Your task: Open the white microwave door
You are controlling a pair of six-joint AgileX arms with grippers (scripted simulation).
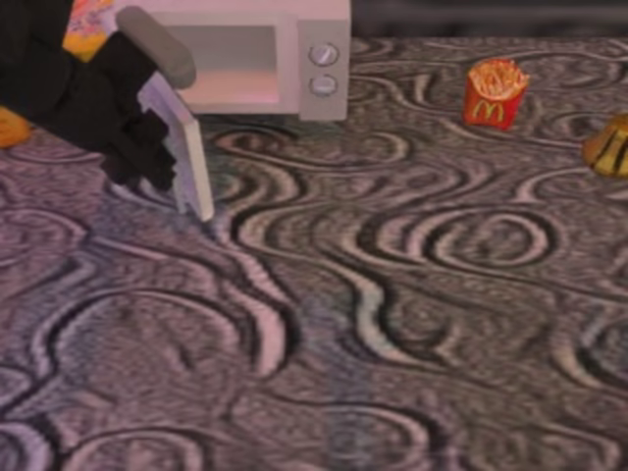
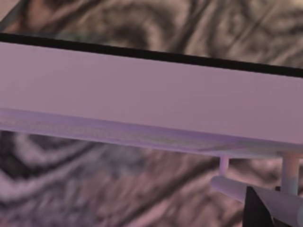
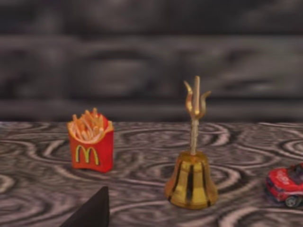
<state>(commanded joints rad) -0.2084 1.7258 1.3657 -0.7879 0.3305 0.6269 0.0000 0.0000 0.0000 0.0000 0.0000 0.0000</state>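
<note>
Top view shows the boxy white-grey toy microwave [image 1: 294,59] at the far left of the table, its two round knobs on the right-hand panel and its cavity already exposed. The flat white rectangular door [image 1: 191,162] has swung out on its left side and stands nearly edge-on, reaching toward the near side of the table. My left gripper [image 1: 147,147] is pressed in against the door's outer face, by the grey bar handle [image 1: 162,44] — a dark mass that hides its own fingers, so whether it is clamped on the handle or loose I cannot tell. Left wrist view gives only the door's pale edge close up, with the handle's bar and posts and a dark corner of the gripper beside it.

I judge the opening step to be in hand and well along. The next move calls for carrying the door a little further round its hinge, following the arc rather than pulling straight.

My right arm is parked out of the top view; its wrist camera looks at a red fries carton [image 3: 91,142], a brass bell [image 3: 191,182] and a red toy car [image 3: 286,184].
</note>
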